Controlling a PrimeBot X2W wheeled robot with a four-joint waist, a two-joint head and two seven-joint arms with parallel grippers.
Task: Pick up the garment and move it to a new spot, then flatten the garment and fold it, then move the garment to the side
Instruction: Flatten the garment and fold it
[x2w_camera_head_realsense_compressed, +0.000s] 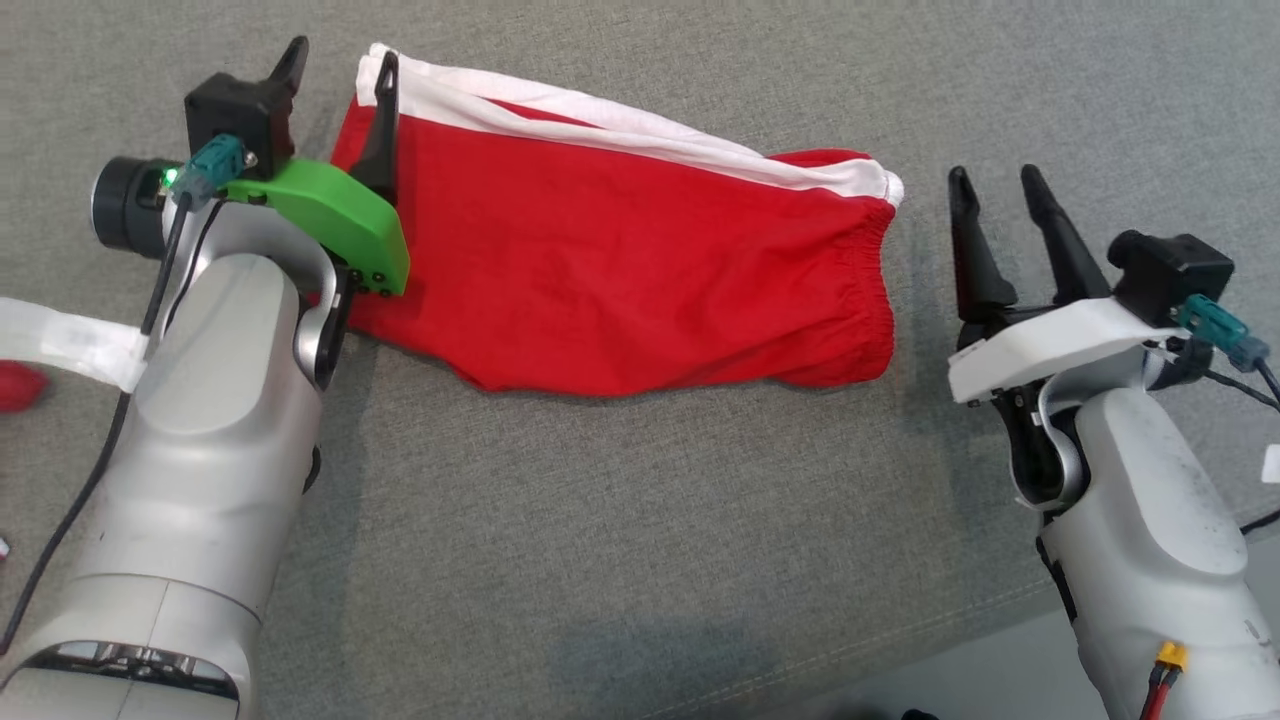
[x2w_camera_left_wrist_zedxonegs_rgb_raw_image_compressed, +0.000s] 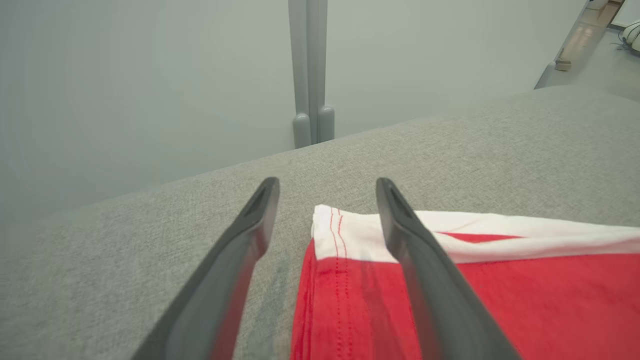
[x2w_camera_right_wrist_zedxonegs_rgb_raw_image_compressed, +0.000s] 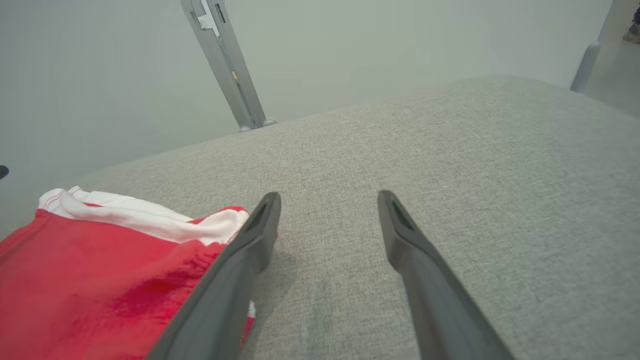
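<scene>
The garment (x2w_camera_head_realsense_compressed: 620, 270) is red with a white band along its far edge and lies folded flat on the grey cushion. My left gripper (x2w_camera_head_realsense_compressed: 340, 70) is open above the garment's left end, one finger over the grey fabric and one over the white band. In the left wrist view the left gripper (x2w_camera_left_wrist_zedxonegs_rgb_raw_image_compressed: 327, 195) straddles the garment's (x2w_camera_left_wrist_zedxonegs_rgb_raw_image_compressed: 500, 300) corner with nothing gripped. My right gripper (x2w_camera_head_realsense_compressed: 995, 185) is open just right of the elastic end, over bare cushion. From the right wrist, the right gripper (x2w_camera_right_wrist_zedxonegs_rgb_raw_image_compressed: 327, 205) is empty and the garment (x2w_camera_right_wrist_zedxonegs_rgb_raw_image_compressed: 100, 270) lies at the left.
The grey cushion (x2w_camera_head_realsense_compressed: 640, 540) spreads around the garment, with its front edge at the lower right. A small red item (x2w_camera_head_realsense_compressed: 20, 385) lies at the far left. Grey posts (x2w_camera_left_wrist_zedxonegs_rgb_raw_image_compressed: 310, 75) stand against the wall behind the cushion (x2w_camera_left_wrist_zedxonegs_rgb_raw_image_compressed: 500, 145).
</scene>
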